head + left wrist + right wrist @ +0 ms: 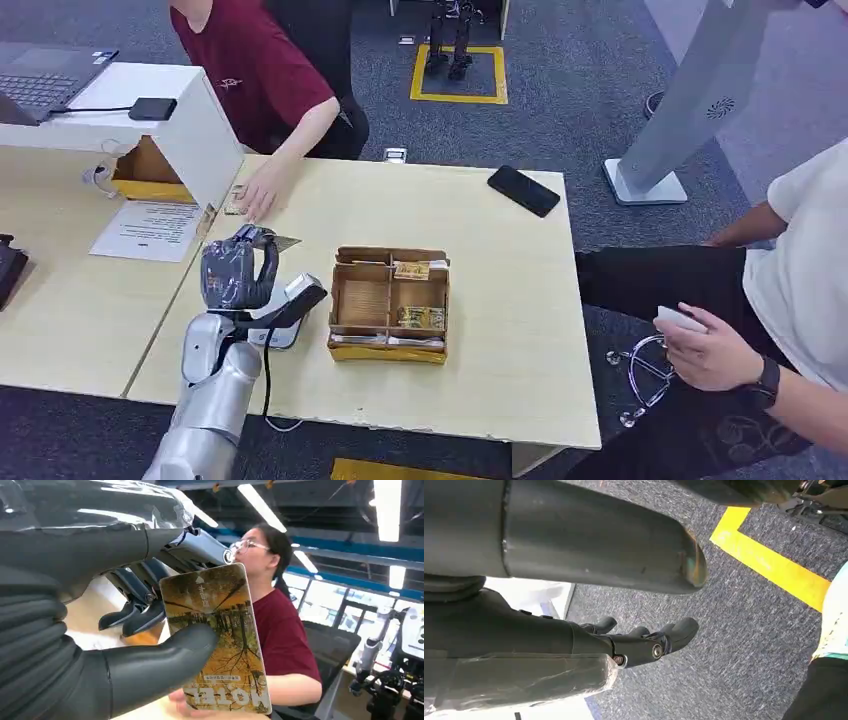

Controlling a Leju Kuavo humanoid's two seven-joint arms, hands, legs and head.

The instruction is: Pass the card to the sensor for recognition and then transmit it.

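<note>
Card (217,640), printed with an autumn scene and the word HOTEL, pinched between the thumb and fingers of the left hand (238,268), raised above the left part of the table (500,300), near a person's hand (262,188) resting on the tabletop. To its right stands a compartmented wooden box (390,303) holding more cards; a black phone (523,190) lies at the far right. Right hand (644,637) hangs over grey carpet, fingers loosely apart and holding nothing.
</note>
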